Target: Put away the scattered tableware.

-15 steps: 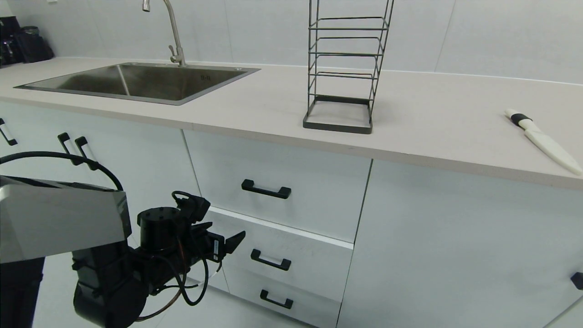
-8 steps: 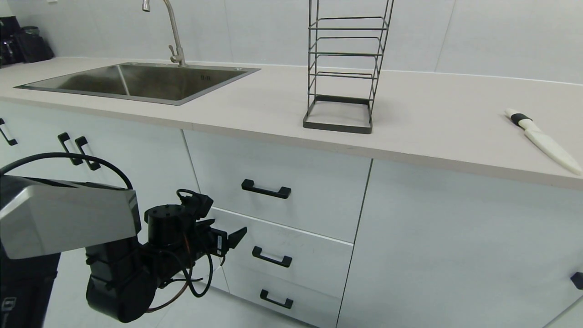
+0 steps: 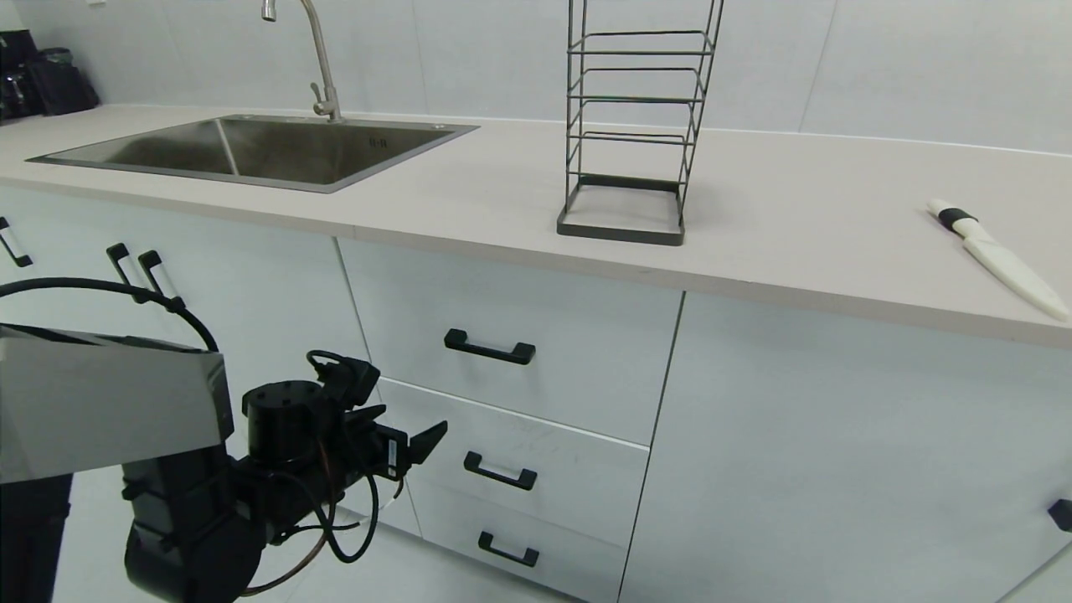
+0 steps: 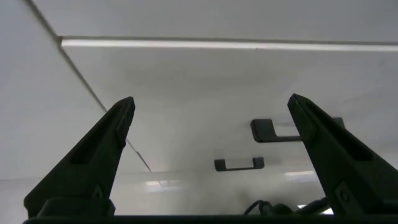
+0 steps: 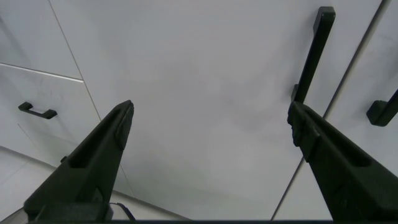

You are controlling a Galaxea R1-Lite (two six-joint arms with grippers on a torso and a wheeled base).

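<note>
Knife [image 3: 997, 258]: cream, smooth, tapered blade, black-banded handle. Lies flat at the right end of the countertop [image 3: 796, 209], near the front edge, handle rearward, tip front-right. Left gripper [image 4: 211, 106]: jaws apart, low before the drawers [image 3: 519, 465]; knife well apart, up and rightward. Right gripper [image 5: 211, 109]: jaws apart; judged the nearer arm.

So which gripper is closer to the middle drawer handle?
Left. The left gripper is open just left of the middle drawer handle, not touching it. The right gripper, also open, faces the cabinet door right of the drawers, farther away.
</note>
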